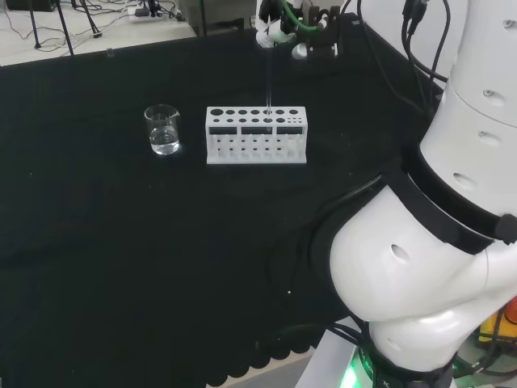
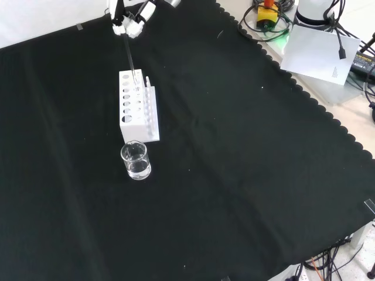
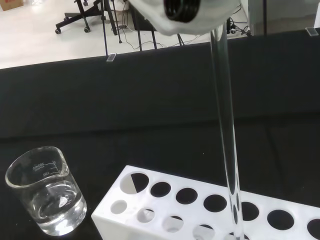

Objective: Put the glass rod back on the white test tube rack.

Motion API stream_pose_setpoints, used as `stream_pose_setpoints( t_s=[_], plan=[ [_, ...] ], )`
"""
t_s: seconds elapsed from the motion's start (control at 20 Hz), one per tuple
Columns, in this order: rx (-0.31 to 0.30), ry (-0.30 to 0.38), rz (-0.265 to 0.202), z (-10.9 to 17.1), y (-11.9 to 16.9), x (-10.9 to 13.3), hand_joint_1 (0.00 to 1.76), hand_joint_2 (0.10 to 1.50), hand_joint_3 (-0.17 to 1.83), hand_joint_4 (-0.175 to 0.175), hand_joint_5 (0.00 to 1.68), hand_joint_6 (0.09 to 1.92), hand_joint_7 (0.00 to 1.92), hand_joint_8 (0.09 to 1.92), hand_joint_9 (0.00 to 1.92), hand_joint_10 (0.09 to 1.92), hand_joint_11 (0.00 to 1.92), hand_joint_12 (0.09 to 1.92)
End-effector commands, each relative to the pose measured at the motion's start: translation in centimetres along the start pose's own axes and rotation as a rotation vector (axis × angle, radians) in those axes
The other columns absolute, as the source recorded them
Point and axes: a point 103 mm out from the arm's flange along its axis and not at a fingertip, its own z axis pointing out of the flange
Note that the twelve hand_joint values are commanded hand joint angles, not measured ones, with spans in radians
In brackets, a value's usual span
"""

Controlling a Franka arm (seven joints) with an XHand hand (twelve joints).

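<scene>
At the front view's upper left, the black and white hand [image 2: 130, 22] is pinching the clear glass rod [image 2: 131, 60] upright, its lower end standing in the white perforated test tube rack [image 2: 140, 120].

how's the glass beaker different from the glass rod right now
The clear glass beaker is short and wide and holds some clear liquid; the thin clear glass rod is long and slim. The beaker stands on the black cloth beside the white test tube rack; the rod is held nearly upright by the hand, its lower end in a rack hole. Both are clear glass.
</scene>
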Motion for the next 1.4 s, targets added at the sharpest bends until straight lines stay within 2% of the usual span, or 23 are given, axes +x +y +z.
stream_pose_setpoints(
  t_s=[0.05,0.65,1.05,1.25,1.3,1.4],
  plan=[
    [0.026,0.01,-0.015,2.4,0.2,0.0,1.3,1.04,0.0,-0.175,1.13,0.46,1.21,0.92,1.65,0.72,1.33,0.64],
    [0.059,0.006,-0.026,4.5,1.1,0.0,1.3,1.04,0.0,-0.175,1.13,0.46,1.21,0.92,1.65,0.72,1.32,0.64],
    [0.068,-0.002,-0.012,4.9,1.1,-0.6,1.3,1.04,0.0,-0.175,1.13,0.46,1.21,0.92,1.65,0.72,1.32,0.64],
    [0.095,0.01,-0.015,5.3,1.1,-0.6,1.3,1.04,0.0,-0.175,1.12,0.47,1.21,0.92,1.66,0.72,1.33,0.64],
    [0.103,0.011,-0.021,5.3,1.0,-0.6,1.27,1.02,-0.03,-0.175,1.22,0.42,1.36,0.86,1.67,0.71,1.35,0.65],
    [0.126,0.013,-0.027,5.2,1.1,-0.6,1.3,1.03,-0.09,-0.175,1.21,0.42,1.43,0.58,1.7,0.67,1.39,0.65]
  ],
)
